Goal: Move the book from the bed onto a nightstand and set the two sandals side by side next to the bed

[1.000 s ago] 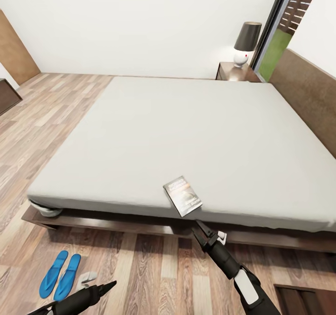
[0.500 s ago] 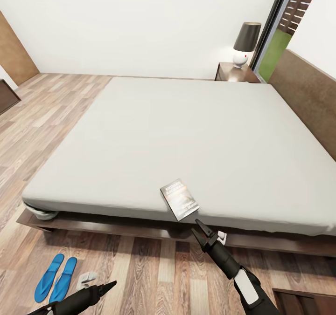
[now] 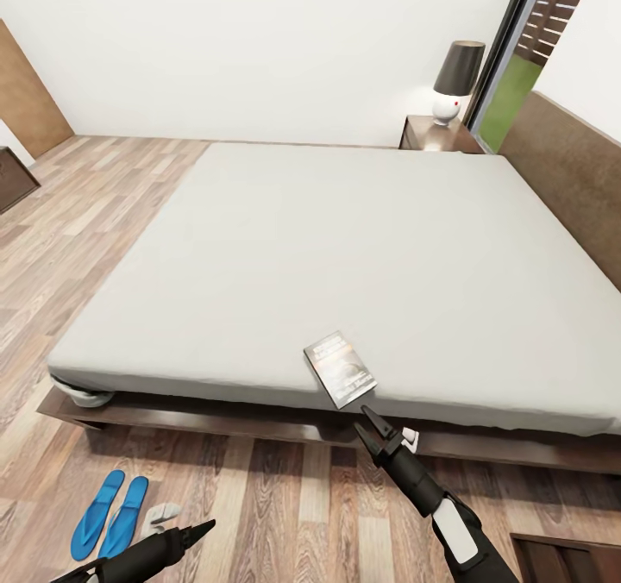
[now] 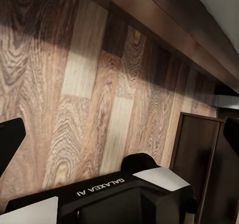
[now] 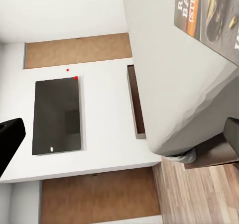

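Observation:
The book (image 3: 340,369) lies flat near the front edge of the bed (image 3: 345,247); in the right wrist view the book (image 5: 214,15) sits on the mattress edge. My right gripper (image 3: 381,423) hovers open just below the book, in front of the bed frame, holding nothing. Both blue sandals (image 3: 108,514) lie side by side on the floor by the bed's near left corner. My left gripper (image 3: 185,521) is open and empty, low over the floor to the right of the sandals. A nightstand (image 3: 435,133) stands at the far side, by the headboard.
A lamp (image 3: 457,78) stands on the nightstand, beside the window (image 3: 509,65). The headboard (image 3: 569,169) runs along the right. A dark wooden cabinet (image 3: 561,557) sits at the near right corner. A black wall screen (image 5: 57,117) hangs opposite. Plank floor (image 3: 69,221) stretches to the left.
The whole view has swung a little left and back, so the camera moved. Book, sandals and both arms keep their places.

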You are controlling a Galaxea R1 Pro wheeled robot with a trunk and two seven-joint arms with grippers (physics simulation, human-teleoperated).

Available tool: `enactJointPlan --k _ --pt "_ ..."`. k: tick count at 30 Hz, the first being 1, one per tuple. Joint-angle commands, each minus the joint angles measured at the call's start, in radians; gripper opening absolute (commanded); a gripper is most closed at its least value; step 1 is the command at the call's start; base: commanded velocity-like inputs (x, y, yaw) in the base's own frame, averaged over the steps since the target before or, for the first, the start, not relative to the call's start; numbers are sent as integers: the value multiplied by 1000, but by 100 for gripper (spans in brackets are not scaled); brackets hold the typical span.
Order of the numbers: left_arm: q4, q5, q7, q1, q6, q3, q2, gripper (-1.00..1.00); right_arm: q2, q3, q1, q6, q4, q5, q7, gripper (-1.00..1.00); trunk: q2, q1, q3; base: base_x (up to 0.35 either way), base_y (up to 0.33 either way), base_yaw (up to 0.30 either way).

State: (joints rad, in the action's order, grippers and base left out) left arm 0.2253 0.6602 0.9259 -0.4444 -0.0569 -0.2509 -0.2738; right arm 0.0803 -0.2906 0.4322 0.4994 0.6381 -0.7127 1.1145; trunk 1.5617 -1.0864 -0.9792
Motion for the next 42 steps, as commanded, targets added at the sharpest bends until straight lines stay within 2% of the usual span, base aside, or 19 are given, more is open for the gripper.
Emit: enactJointPlan --k 1,14,36,42 --pt "0 10 2 0 -6 -7 -1 100 1 -4 0 8 0 -1 2 100 0 0 -1 0 6 0" --pt "0 10 2 0 -6 -7 -1 100 1 -4 1 8 0 -1 2 100 0 0 -1 0 81 0" --pt "0 10 2 0 -6 -7 -1 100 1 -4 0 8 0 -1 2 100 0 0 -1 40 5 0" --pt "0 10 2 0 -6 -7 -1 100 1 -4 0 8 0 -1 2 100 42 -23 -19 0 0 0"
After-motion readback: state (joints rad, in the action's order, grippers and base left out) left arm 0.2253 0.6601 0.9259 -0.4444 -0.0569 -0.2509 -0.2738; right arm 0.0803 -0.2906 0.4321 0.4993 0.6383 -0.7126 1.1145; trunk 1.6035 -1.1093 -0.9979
